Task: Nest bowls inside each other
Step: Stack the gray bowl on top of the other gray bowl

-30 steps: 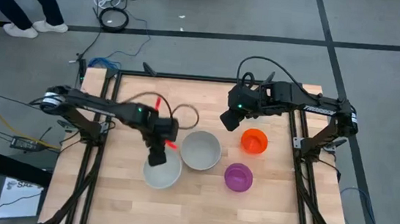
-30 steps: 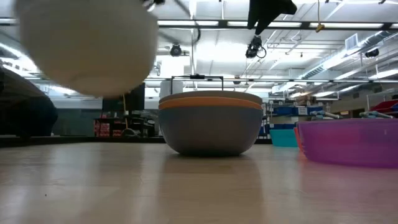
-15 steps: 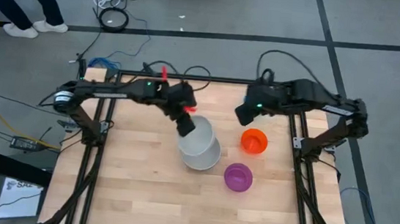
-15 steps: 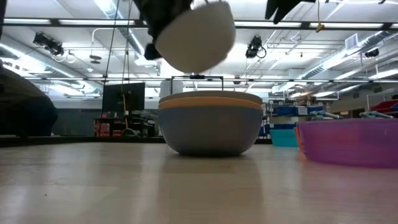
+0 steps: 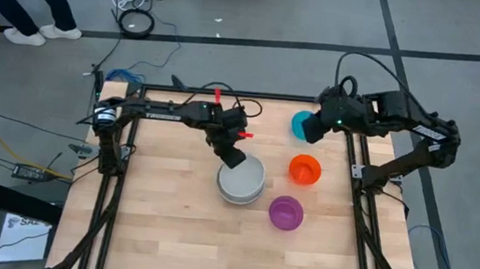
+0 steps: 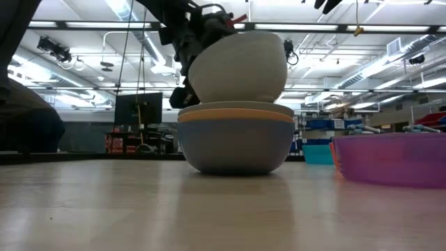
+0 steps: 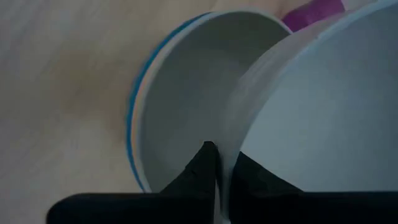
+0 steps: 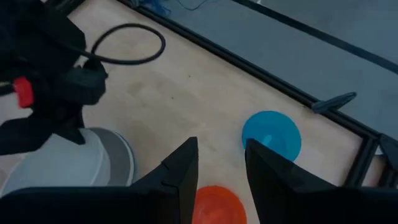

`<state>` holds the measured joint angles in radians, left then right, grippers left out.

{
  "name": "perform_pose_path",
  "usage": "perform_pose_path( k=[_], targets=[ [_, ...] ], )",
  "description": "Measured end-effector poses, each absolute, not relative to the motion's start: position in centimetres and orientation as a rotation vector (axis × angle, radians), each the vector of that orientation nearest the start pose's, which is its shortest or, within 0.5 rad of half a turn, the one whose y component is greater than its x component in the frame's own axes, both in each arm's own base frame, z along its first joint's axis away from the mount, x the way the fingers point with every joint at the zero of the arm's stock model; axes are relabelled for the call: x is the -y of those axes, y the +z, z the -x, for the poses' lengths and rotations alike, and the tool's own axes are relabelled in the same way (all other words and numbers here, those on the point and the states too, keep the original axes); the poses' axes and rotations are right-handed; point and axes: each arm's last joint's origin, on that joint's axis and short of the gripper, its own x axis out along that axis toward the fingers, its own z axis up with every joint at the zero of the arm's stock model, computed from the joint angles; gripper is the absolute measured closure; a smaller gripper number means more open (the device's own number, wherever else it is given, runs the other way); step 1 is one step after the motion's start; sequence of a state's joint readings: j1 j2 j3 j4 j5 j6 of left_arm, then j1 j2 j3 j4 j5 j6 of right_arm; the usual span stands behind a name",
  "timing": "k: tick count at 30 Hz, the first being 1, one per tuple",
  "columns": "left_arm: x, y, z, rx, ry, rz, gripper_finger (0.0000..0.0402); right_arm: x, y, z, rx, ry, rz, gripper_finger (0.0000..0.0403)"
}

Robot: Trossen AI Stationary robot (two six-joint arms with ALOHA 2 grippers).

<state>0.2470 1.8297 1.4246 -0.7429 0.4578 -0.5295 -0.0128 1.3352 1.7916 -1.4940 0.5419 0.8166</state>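
Low view, left gripper [image 6: 187, 66] tilting white bowl [image 6: 240, 68]

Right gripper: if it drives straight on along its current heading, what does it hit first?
Most likely the small teal bowl: in the wrist view it lies just ahead of the open right gripper, right side up near the table's back edge. Depth is unclear, so it might pass above it.
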Motion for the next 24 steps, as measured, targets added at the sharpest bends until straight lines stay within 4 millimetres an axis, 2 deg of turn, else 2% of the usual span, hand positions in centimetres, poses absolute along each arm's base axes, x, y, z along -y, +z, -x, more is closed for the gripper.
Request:
perform_pose_path(
  k=[6,15,24],
  targets=[
    [-8.0,23.3,-36.6,-1.132,0.108,0.881,0.0340,1.8,43.5,-21.0,-0.783,-0.876,-0.429,0.0282],
    [-8.4,25.6,-37.1,-1.096,0.112,0.865,0.0300,1.7,42.3,-23.0,-0.863,-0.859,-0.389,0.0284],
    [-8.8,25.2,-36.0,-1.191,0.133,0.861,0.0259,1.7,41.8,-23.9,-0.886,-0.840,-0.369,0.0284]
  ],
)
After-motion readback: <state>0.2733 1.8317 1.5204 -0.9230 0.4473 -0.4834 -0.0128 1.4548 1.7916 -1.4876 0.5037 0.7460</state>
